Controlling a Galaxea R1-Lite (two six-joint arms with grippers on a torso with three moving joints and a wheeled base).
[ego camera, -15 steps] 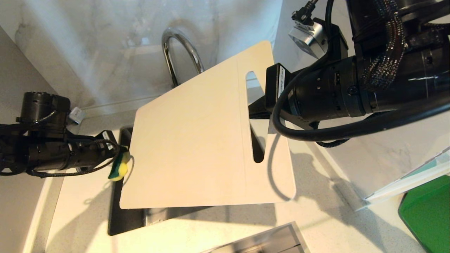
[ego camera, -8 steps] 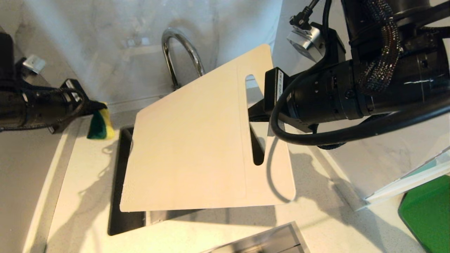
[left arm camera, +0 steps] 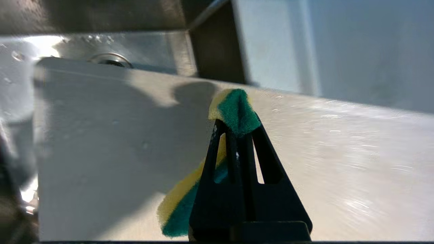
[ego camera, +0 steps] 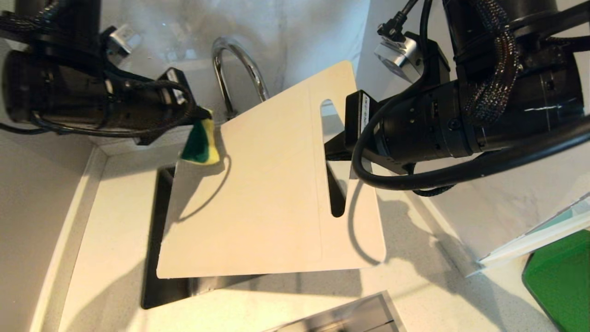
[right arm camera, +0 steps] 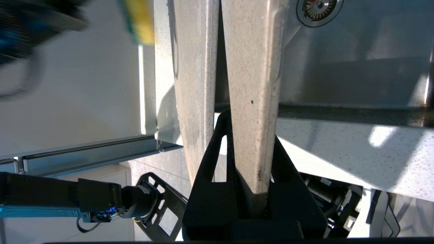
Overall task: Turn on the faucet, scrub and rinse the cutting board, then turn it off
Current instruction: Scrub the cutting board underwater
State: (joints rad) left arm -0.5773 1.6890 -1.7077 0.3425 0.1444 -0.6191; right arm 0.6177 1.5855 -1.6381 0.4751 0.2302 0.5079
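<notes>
The pale beige cutting board (ego camera: 258, 193) hangs tilted over the sink, and my right gripper (ego camera: 339, 147) is shut on its handle end beside the slot. In the right wrist view the board's strip (right arm camera: 252, 84) runs between the right gripper's (right arm camera: 249, 128) jaws. My left gripper (ego camera: 200, 115) is shut on a green and yellow sponge (ego camera: 199, 143), which hangs at the board's far left corner. The left wrist view shows the left gripper (left arm camera: 235, 125) pinching the sponge (left arm camera: 237, 108) just above the board's face (left arm camera: 322, 159). The chrome faucet (ego camera: 235, 60) arches behind the board, its base hidden.
The dark sink (ego camera: 159, 286) lies under the board, and its steel basin (right arm camera: 356, 51) and drain (right arm camera: 317, 8) show beneath. A green mat (ego camera: 560, 276) lies on the counter at the right. A metal rail (ego camera: 350, 316) sits at the near edge. Marble walls close in behind and on both sides.
My left arm has lifted from the board's left edge and swung toward the far corner by the faucet, carrying the sponge. The right arm and the board have stayed put.
</notes>
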